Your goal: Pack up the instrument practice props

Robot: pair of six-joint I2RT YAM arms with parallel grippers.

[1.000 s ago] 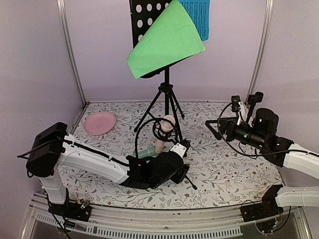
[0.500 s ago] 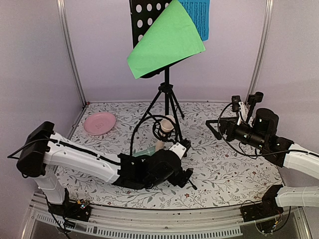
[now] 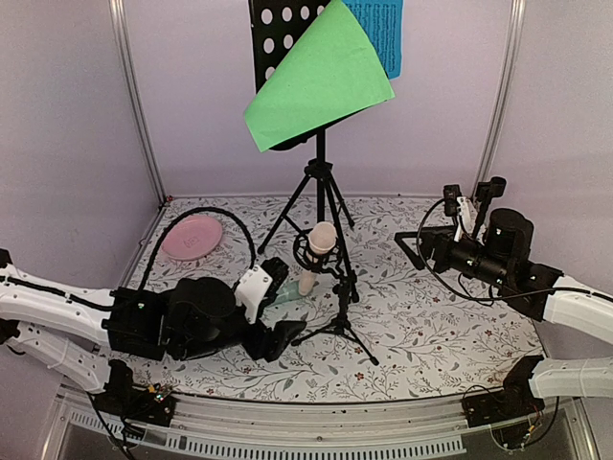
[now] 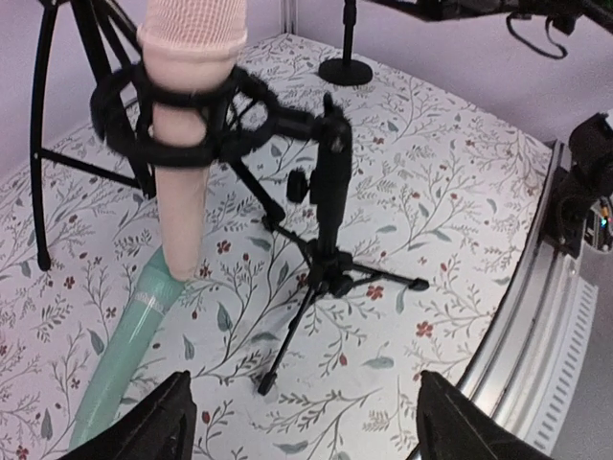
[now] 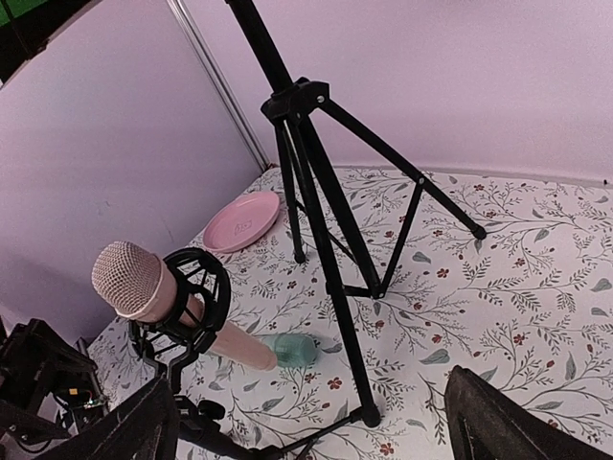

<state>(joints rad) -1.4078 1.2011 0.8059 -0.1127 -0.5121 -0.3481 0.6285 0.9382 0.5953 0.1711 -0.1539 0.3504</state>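
- Left gripper (image 4: 306,431): fingers (image 4: 163,426) apart with nothing between them, well above the table (image 3: 431,316), just near-left of the mic stand.
- Right gripper (image 5: 316,431): also spread and empty, hanging at the right, well apart from the props and aimed left at them.
- Straight ahead of the left gripper is the small black microphone tripod (image 4: 330,240). It stands upright with its legs splayed on the table.
- Its ring mount holds the beige microphone (image 4: 187,144), tilted, head up.
- The mint microphone (image 4: 120,355) lies flat on the table left of the stand. Its end meets the beige one's tail; we cannot tell if they touch.
- Far side: the music rack (image 3: 287,38) stands on its tripod legs (image 3: 321,192). The green sheet (image 3: 321,81) and blue sheet (image 3: 378,29) are on it, not yet packed.
- A pink plate (image 3: 192,237) sits far left.
- We read the step in hand as the left arm backing away from the mic stand.
- How we would take the stand: come in above the splayed legs, centre the jaws on the column below the mount joint, and close slowly.
- The stand looks light and top-heavy, so a bump on a leg likely tips it.
- We lift straight up so the beige tail clears the mint microphone and doesn't roll it.
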